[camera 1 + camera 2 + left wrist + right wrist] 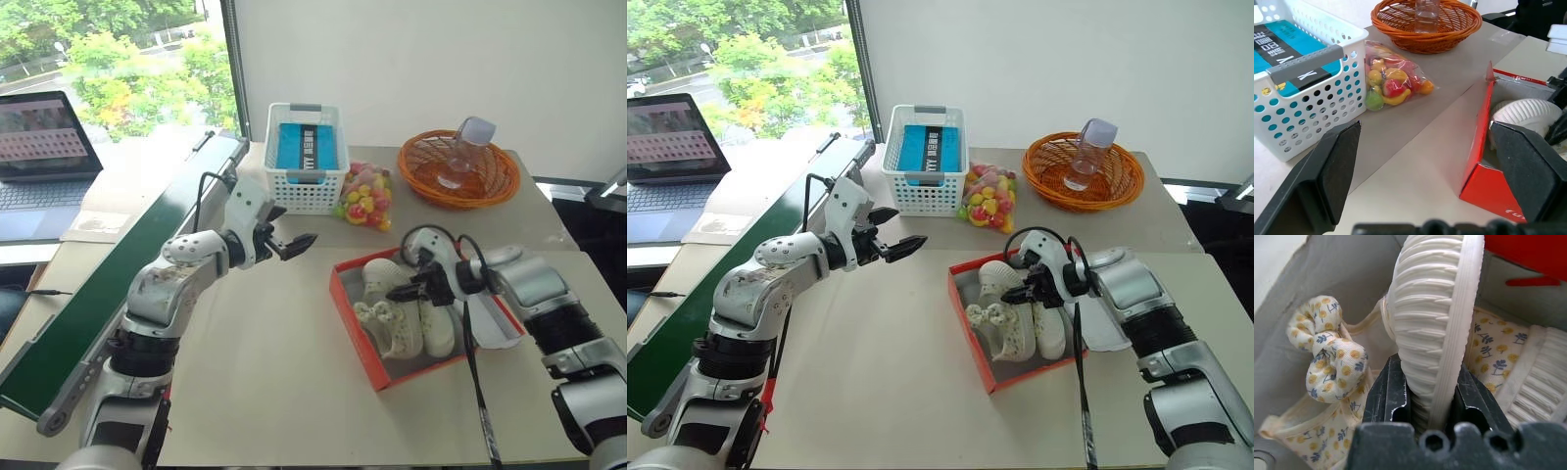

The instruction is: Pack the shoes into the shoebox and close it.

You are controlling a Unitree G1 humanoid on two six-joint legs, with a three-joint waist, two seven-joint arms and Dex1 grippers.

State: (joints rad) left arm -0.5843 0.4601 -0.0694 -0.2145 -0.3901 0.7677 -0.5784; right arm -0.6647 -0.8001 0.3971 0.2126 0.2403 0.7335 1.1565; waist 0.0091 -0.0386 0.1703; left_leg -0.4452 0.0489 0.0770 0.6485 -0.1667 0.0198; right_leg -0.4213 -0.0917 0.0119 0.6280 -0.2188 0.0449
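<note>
Left gripper (294,243): fingers spread wide, holding nothing, hovering over bare table (274,372). The shoebox (355,328) lies ahead of it and to its right, well apart, near corner toward it.

Shoebox: red, open, grey inside, long axis running away from the robot and slightly leftward. Lid not yet closed; I cannot tell how it lies.

Shoes (397,328): both inside the box, side by side, long axes along the box's length. The left-hand one shows a floral bow (1332,350).

Right gripper (416,287): inside the box, pointing down, fingers (1388,396) clamped on the ribbed sole edge of the left-hand shoe (1432,323), which stands on its edge directly beyond the fingertips.

Judgement: the right arm is far nearer; releasing the shoe so it lies flat looks like the next move, then the lid.
</note>
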